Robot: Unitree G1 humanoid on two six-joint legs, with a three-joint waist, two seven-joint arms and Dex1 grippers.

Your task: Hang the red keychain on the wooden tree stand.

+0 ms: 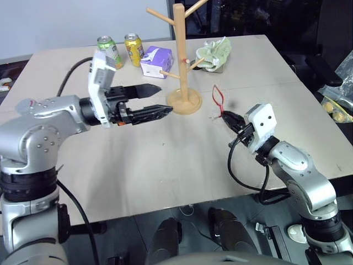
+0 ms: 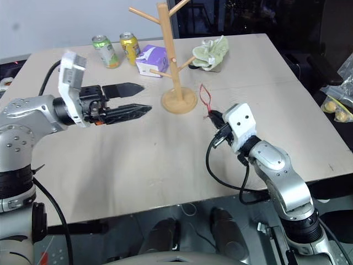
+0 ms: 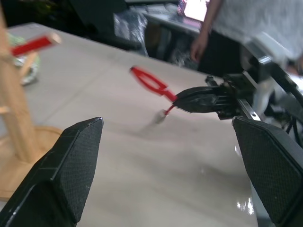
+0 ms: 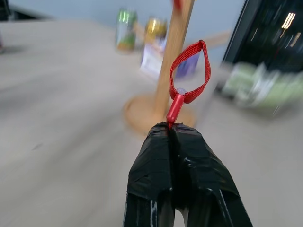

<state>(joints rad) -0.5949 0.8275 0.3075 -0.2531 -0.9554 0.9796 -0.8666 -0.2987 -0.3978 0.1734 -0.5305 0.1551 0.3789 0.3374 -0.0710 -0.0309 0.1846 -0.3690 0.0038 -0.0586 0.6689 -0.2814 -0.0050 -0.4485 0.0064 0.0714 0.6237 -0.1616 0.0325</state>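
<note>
Pale worktop (image 1: 165, 165) fills the scene, with dark clutter past its far edge and a person standing beyond it in the left wrist view. Two drink cans (image 1: 121, 49), a purple carton (image 1: 156, 59) and a crumpled green cloth (image 1: 214, 54) sit along the far side.

I have the red keychain (image 4: 189, 71) pinched in the right gripper (image 1: 227, 118), whose fingers are closed tight on its lower end. The cord loop stands up clear of the fingertips, off the worktop, just to the right of the wooden tree stand (image 1: 181, 61).

Handling, in my judgement: the keychain is very light and limp. The loop will sag and swing with any quick move, and a small piece dangling under the grip may sway. The present hold, low on the connector, seems right, as it leaves the loop open to pass over a peg. The stand looks light on its round base, so a knock could shift or tip it.

Right arm is bent at the elbow, forearm reaching forward and inward, fingers aimed level toward the stand.

Left gripper (image 1: 144, 101) hangs above the worktop just left of the stand's base, fingers spread wide and empty, pointing level toward the stand.
</note>
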